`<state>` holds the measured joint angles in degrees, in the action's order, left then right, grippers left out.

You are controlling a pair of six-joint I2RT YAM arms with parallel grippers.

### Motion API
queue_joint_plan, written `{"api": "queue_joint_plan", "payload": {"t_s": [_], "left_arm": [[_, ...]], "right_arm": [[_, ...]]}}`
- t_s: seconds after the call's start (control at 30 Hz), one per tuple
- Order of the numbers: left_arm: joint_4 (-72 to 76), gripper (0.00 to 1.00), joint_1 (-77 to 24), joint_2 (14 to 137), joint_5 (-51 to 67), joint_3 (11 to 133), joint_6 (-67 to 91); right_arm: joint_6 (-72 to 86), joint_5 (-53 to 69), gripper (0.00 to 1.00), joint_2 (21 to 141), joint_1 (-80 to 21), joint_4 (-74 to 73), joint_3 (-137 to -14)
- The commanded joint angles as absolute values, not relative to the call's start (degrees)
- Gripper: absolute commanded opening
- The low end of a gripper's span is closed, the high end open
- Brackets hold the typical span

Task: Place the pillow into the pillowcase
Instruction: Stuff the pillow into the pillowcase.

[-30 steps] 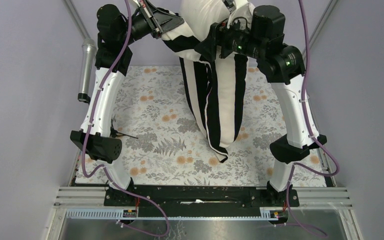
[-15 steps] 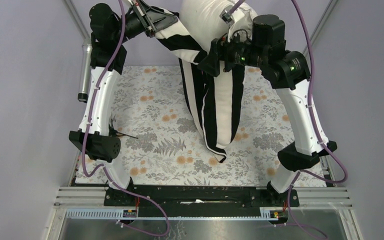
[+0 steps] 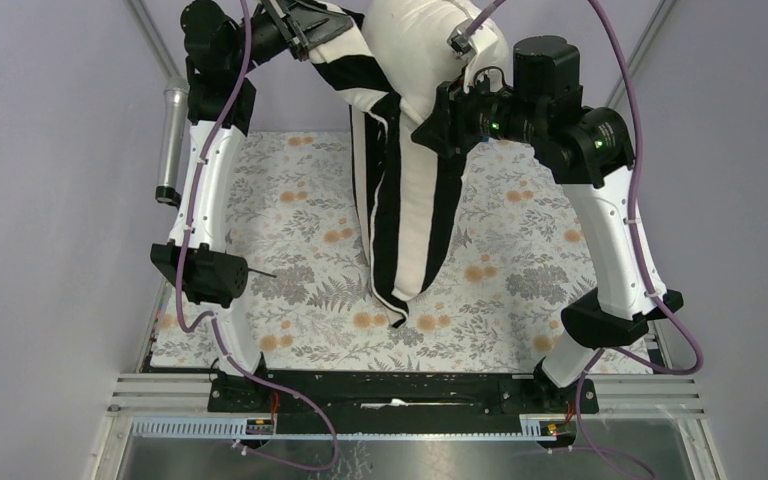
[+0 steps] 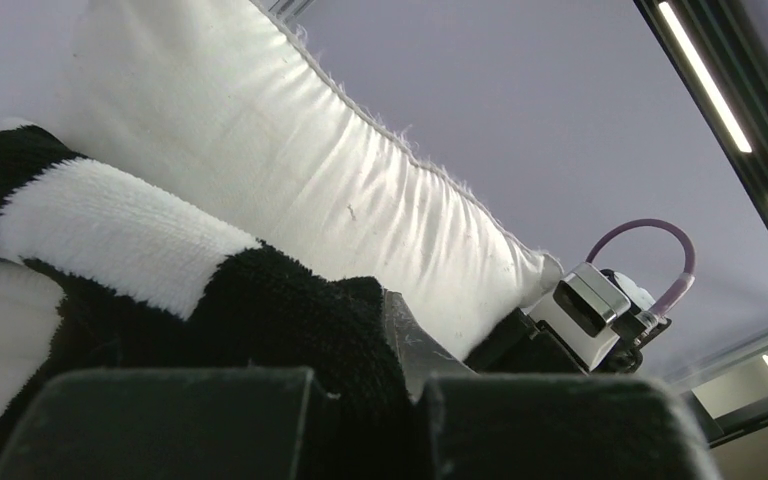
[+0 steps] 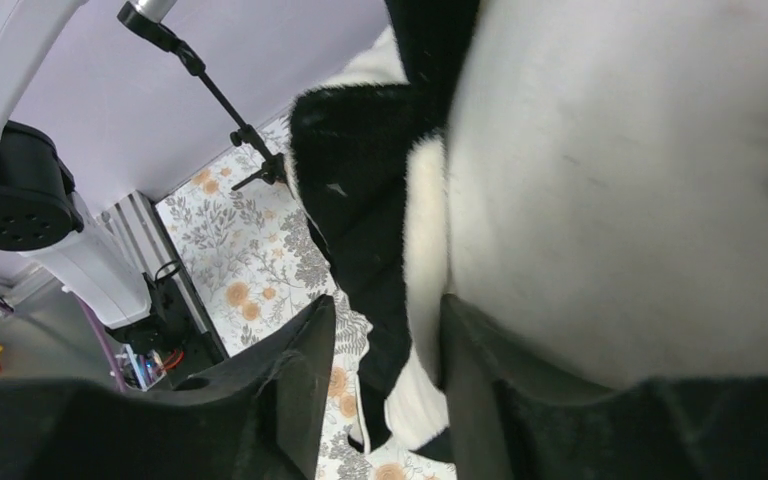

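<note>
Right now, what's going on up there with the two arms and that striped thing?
Both arms are raised, with the pillowcase held up by its open end: the left gripper is shut on its striped edge and the right gripper is still closing on it. The pillow sits mostly outside, bulging out above the opening. The rest hangs down toward the floral table cover.

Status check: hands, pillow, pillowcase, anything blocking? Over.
Held high: left hand clamped on pillowcase mouth, right hand still closing on it. Most of pillow still outside, bulging above the opening. Nothing seen in the way.
</note>
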<state>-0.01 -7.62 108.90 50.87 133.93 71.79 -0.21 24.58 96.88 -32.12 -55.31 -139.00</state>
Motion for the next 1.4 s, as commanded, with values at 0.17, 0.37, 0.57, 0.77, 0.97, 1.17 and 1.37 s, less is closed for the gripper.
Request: {"api": "queue_joint_plan", "payload": {"t_s": [0.17,0.37,0.57,0.77,0.97,1.17,1.37], "left_arm": [[12.76,0.0,-5.4,107.41,46.02,137.29,74.01],[13.17,0.0,-5.45,107.73,46.47,136.94,74.35],[14.04,0.0,-5.45,107.17,46.96,135.88,74.91],[15.02,0.0,-5.43,106.17,47.45,134.4,75.44],[15.56,0.0,-5.45,106.26,47.61,134.34,75.94],[11.27,0.0,-8.56,106.06,46.9,131.96,71.44],[6.34,0.0,-13.61,107.93,44.53,130.61,65.18]], "right_arm": [[0.28,26.9,0.2,100.52,-32.63,-62.89,-145.09],[-2.13,24.13,0.45,101.2,-33.9,-63.62,-145.53],[-1.38,12.3,0.36,103.08,-34.41,-62.75,-147.34],[-2.46,4.34,0.42,103.72,-37.26,-61.7,-148.47],[-2.76,2.79,0.01,105.24,-39.02,-63.18,-151.55],[4.64,2.16,0.0,94.63,-39.08,-45.54,-152.1],[12.37,2.67,0.0,80.16,-39.09,-19.83,-130.72]]}}
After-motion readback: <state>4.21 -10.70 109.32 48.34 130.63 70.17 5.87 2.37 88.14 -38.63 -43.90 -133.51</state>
